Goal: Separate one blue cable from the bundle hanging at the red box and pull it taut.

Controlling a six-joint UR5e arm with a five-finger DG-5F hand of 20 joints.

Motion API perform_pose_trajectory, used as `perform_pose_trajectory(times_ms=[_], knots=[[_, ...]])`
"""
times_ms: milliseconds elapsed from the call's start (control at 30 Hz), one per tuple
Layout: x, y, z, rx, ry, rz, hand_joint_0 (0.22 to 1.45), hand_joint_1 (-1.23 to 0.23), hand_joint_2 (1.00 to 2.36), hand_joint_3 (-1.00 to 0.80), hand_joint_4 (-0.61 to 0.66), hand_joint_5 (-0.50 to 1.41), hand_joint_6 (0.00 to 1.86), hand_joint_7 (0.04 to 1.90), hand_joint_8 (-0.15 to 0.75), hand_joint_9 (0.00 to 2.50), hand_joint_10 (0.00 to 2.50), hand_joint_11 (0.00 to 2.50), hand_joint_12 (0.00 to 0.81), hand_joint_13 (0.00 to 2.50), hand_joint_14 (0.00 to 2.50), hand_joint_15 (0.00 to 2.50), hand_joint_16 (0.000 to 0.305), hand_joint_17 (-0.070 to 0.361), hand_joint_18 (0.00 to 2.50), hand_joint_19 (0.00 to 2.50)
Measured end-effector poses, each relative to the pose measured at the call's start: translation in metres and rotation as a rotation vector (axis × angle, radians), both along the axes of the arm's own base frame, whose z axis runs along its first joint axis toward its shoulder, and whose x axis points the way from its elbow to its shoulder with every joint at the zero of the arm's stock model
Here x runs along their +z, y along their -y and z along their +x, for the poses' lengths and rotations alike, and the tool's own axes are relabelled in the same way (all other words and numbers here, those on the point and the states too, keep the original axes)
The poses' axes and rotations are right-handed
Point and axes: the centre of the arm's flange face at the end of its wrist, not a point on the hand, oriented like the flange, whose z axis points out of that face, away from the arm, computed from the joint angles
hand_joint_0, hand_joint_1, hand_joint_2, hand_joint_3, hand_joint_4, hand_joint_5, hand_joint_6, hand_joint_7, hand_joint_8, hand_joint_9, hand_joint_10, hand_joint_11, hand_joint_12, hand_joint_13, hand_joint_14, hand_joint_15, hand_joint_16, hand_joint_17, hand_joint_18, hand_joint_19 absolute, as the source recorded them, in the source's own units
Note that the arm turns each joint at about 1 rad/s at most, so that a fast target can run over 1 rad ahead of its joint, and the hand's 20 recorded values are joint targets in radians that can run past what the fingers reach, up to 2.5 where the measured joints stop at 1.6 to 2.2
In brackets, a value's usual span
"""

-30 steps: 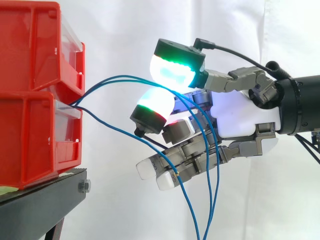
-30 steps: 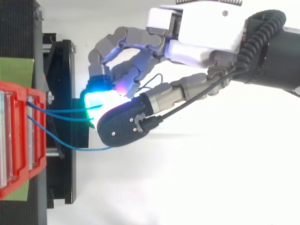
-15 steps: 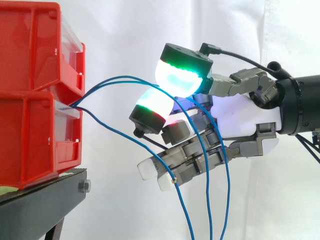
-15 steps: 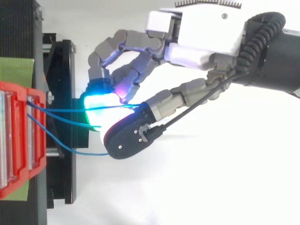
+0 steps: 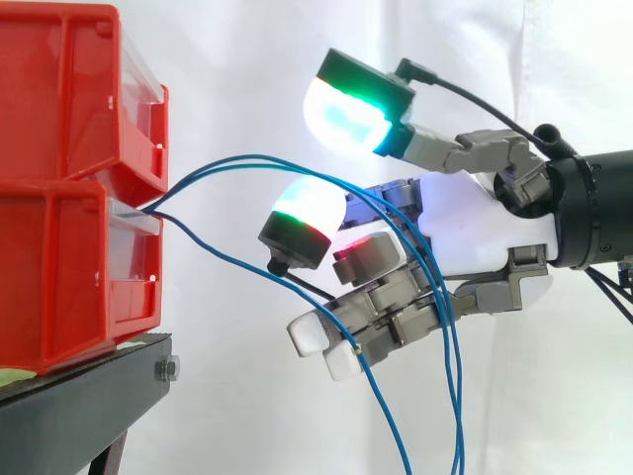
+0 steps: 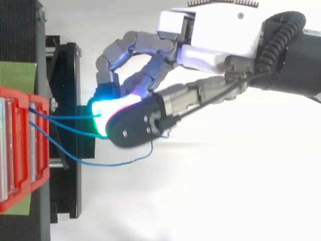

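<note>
Three thin blue cables come out between the two stacked red boxes (image 5: 59, 267) (image 6: 15, 145). Two of them (image 5: 237, 158) arch up and rightward over a green-and-red glowing finger pad (image 5: 307, 208), then drop across the hand (image 5: 475, 233) (image 6: 215, 35). The third cable (image 5: 237, 262) (image 6: 100, 163) runs lower, past the white-tipped lower fingers (image 5: 321, 341), and hangs down. The thumb pad (image 5: 346, 109), glowing green and cyan, is raised well above the finger pad with a gap between them. The two upper cables pass through that gap untouched by the thumb.
The red boxes rest on a black stand (image 5: 79, 406) (image 6: 65, 75) at the left. A white curtain hangs behind. Open space lies below and right of the hand.
The thumb pad has lifted off the finger pad, releasing the pinch on the upper cables. The hand has stayed in place and the hanging cables have swung right.
</note>
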Motion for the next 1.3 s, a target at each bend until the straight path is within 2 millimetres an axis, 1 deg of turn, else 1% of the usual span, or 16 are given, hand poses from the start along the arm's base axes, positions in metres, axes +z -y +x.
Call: perform_pose_trajectory(times_ms=[133, 167, 233, 333, 400, 467, 567, 633, 667, 700, 733, 800, 900, 1100, 1267, 1300], knots=[[-0.002, 0.002, -0.002, 0.002, -0.02, -0.002, 0.61, -0.52, 1.01, -0.43, 0.05, -0.14, 0.87, 1.1, 0.313, 1.21, 0.02, 1.27, 0.371, 0.76, 0.02, 0.57, 0.049, 0.111, 0.58, 0.54], [-0.002, 0.003, -0.003, 0.002, -0.023, -0.002, 0.61, -0.58, 1.01, -0.37, 0.08, -0.14, 0.87, 1.18, 0.313, 1.22, 0.02, 1.3, 0.377, 0.76, 0.02, 0.58, 0.05, 0.112, 0.58, 0.54], [-0.002, 0.004, -0.003, 0.003, -0.027, -0.003, 0.6, -0.63, 1.01, -0.3, 0.1, -0.14, 0.88, 1.2, 0.319, 1.22, 0.02, 1.31, 0.377, 0.77, 0.02, 0.59, 0.05, 0.113, 0.59, 0.54], [0.001, 0.005, -0.004, 0.007, -0.024, -0.002, 0.61, -0.71, 1.02, -0.23, 0.11, -0.15, 0.91, 1.14, 0.322, 1.22, 0.02, 1.33, 0.382, 0.78, 0.02, 0.6, 0.051, 0.114, 0.61, 0.54], [0.005, 0.005, -0.005, 0.008, -0.019, -0.002, 0.62, -0.78, 1.02, -0.19, 0.08, -0.15, 0.93, 1.12, 0.324, 1.22, 0.01, 1.32, 0.389, 0.8, 0.02, 0.61, 0.052, 0.118, 0.63, 0.53], [0.01, 0.006, -0.006, 0.008, -0.017, -0.002, 0.64, -0.81, 1.02, -0.2, 0.05, -0.16, 0.93, 1.14, 0.312, 1.21, 0.01, 1.35, 0.383, 0.8, 0.02, 0.61, 0.051, 0.114, 0.63, 0.53], [0.017, 0.007, -0.009, 0.008, -0.019, -0.002, 0.67, -0.81, 1.01, -0.27, 0.02, -0.17, 0.95, 1.06, 0.303, 1.19, 0.01, 1.34, 0.375, 0.79, 0.02, 0.61, 0.05, 0.113, 0.63, 0.53], [0.021, 0.008, -0.01, 0.007, -0.022, -0.003, 0.68, -0.81, 1.01, -0.31, 0.03, -0.17, 0.95, 1.03, 0.301, 1.18, 0.01, 1.35, 0.372, 0.79, 0.02, 0.62, 0.05, 0.113, 0.63, 0.53], [0.024, 0.009, -0.012, 0.006, -0.023, -0.003, 0.69, -0.83, 1.01, -0.43, 0.04, -0.17, 0.94, 1.02, 0.302, 1.18, 0.01, 1.34, 0.371, 0.79, 0.02, 0.61, 0.05, 0.113, 0.63, 0.53], [0.026, 0.009, -0.012, 0.006, -0.024, -0.004, 0.67, -0.82, 1.0, -0.5, 0.06, -0.17, 0.94, 1.01, 0.301, 1.18, 0.01, 1.34, 0.372, 0.79, 0.02, 0.61, 0.05, 0.113, 0.63, 0.54], [0.029, 0.009, -0.013, 0.006, -0.026, -0.006, 0.67, -0.82, 1.0, -0.5, 0.06, -0.17, 0.94, 1.01, 0.301, 1.18, 0.01, 1.34, 0.371, 0.79, 0.02, 0.61, 0.05, 0.113, 0.63, 0.53], [0.033, 0.01, -0.015, 0.005, -0.029, -0.01, 0.61, -0.77, 1.0, -0.5, 0.08, -0.16, 0.93, 1.03, 0.308, 1.2, 0.01, 1.35, 0.369, 0.79, 0.02, 0.61, 0.05, 0.112, 0.63, 0.54], [0.04, 0.01, -0.017, 0.004, -0.032, -0.015, 0.55, -0.63, 1.0, -0.5, 0.09, -0.15, 0.93, 1.02, 0.321, 1.23, 0.01, 1.35, 0.381, 0.81, 0.02, 0.62, 0.051, 0.115, 0.64, 0.55], [0.048, 0.012, -0.021, -0.01, -0.039, -0.03, 0.58, -0.51, 1.0, -0.5, 0.1, -0.15, 0.92, 1.07, 0.318, 1.25, 0.01, 1.37, 0.378, 0.82, 0.02, 0.63, 0.05, 0.112, 0.64, 0.56], [0.048, 0.013, -0.021, -0.025, -0.043, -0.04, 0.6, -0.54, 1.0, -0.5, 0.09, -0.15, 0.92, 1.08, 0.315, 1.24, 0.01, 1.37, 0.382, 0.82, 0.02, 0.63, 0.049, 0.111, 0.64, 0.57], [0.048, 0.013, -0.021, -0.028, -0.043, -0.042, 0.61, -0.58, 1.01, -0.44, 0.09, -0.15, 0.92, 1.09, 0.316, 1.24, 0.02, 1.36, 0.383, 0.82, 0.02, 0.63, 0.049, 0.111, 0.64, 0.57]])
